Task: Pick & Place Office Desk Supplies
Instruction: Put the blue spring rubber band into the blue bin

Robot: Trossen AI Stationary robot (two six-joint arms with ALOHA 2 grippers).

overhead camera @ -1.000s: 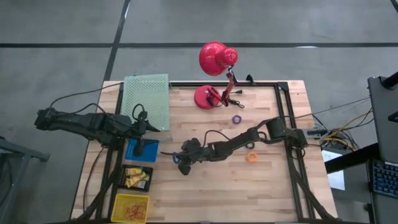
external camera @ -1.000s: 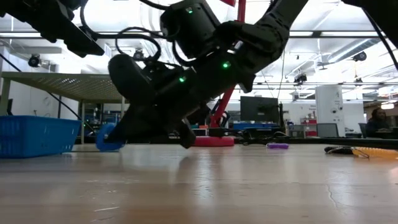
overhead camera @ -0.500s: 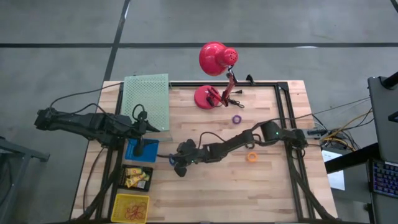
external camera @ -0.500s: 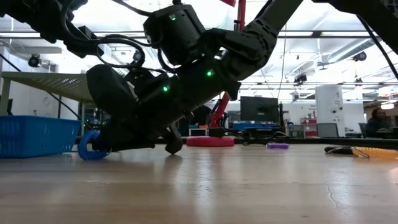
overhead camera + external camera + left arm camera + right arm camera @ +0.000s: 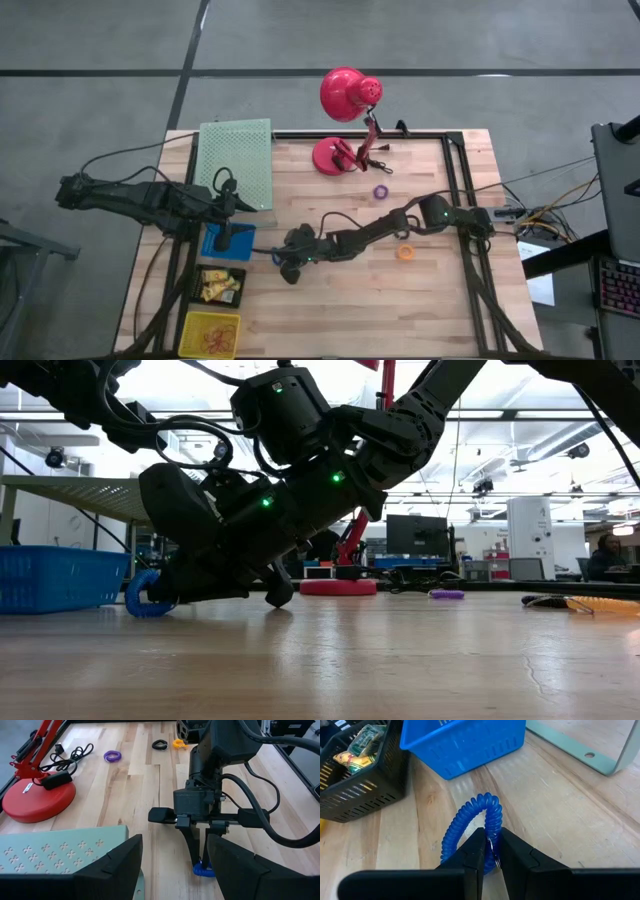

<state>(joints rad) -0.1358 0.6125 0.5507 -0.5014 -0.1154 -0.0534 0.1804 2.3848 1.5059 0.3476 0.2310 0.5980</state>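
While pinched in right fingers (image 5: 489, 851), blue coil ring (image 5: 472, 827) near blue basket (image 5: 462, 742); left fingers (image 5: 172, 867) spread.

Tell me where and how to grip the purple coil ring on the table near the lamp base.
The purple coil ring lies flat on bare wood, clear of the lamp base and cord. Probably best to come straight down from above and pinch one side of the loop, one finger inside the hole and one outside, since nothing crowds it.

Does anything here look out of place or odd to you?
Nothing damaged or spilled. A purple ring and an orange ring lie loose on the table; the right gripper holds a blue coil ring near the blue basket.
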